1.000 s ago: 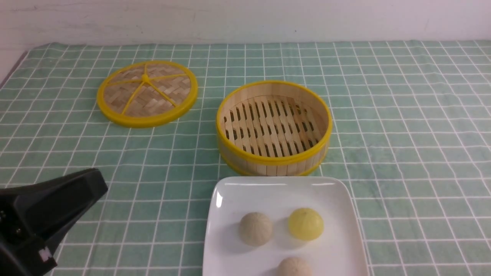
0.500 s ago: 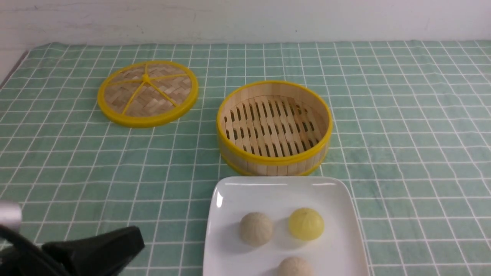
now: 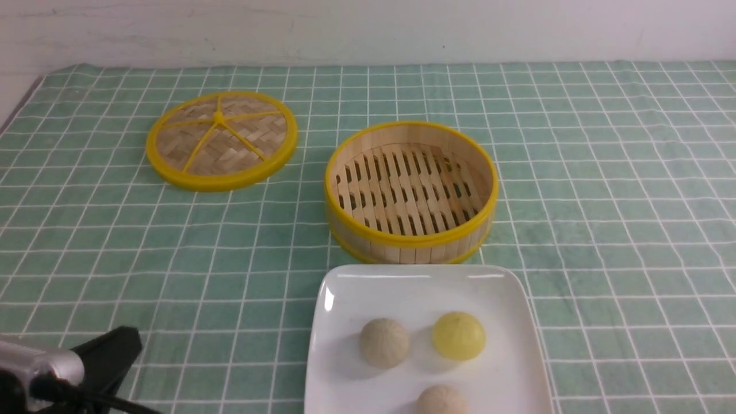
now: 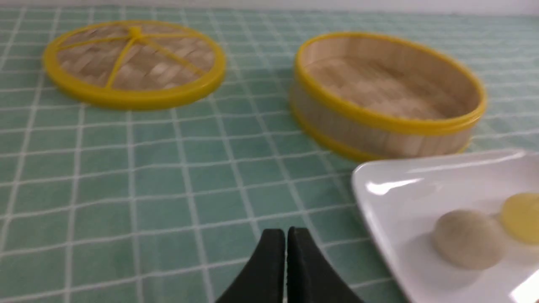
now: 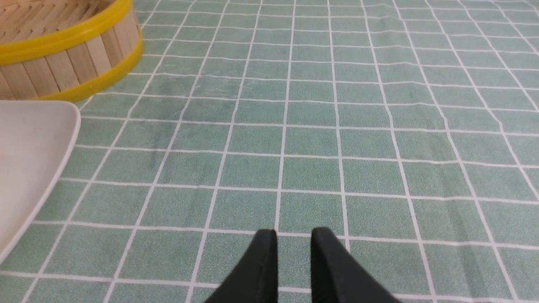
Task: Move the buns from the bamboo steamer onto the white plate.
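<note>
Buns: all three sit on the white plate [image 3: 345,287], none in the bamboo steamer [image 3: 410,244], whose slatted floor is bare. One cream bun [image 3: 384,343] and the yellow bun [image 3: 458,336] lie side by side mid-plate, apart from each other; the second cream bun [image 3: 441,401] lies nearer the robot, cut by the frame edge. Plate sits just in front of the steamer, the two nearly touching. Steamer lid [image 3: 221,140] lies flat on the checked cloth [image 3: 604,190], well to the steamer's left.

Left gripper [image 4: 286,235]: fingertips pressed together, nothing between them, low over the cloth. From it the plate lies to its right and slightly ahead; the first cream bun is the nearest.

Right gripper [image 5: 294,237]: fingertips a narrow gap apart, holding nothing, over bare cloth. Plate corner and steamer wall lie to its left and ahead.

Judgement: transfer looks not yet begun; all three buns left to fetch. Buns are round, so no long axis to align. For fetching them, the left arm appears nearer to the cream buns, the right arm to the yellow one.
</note>
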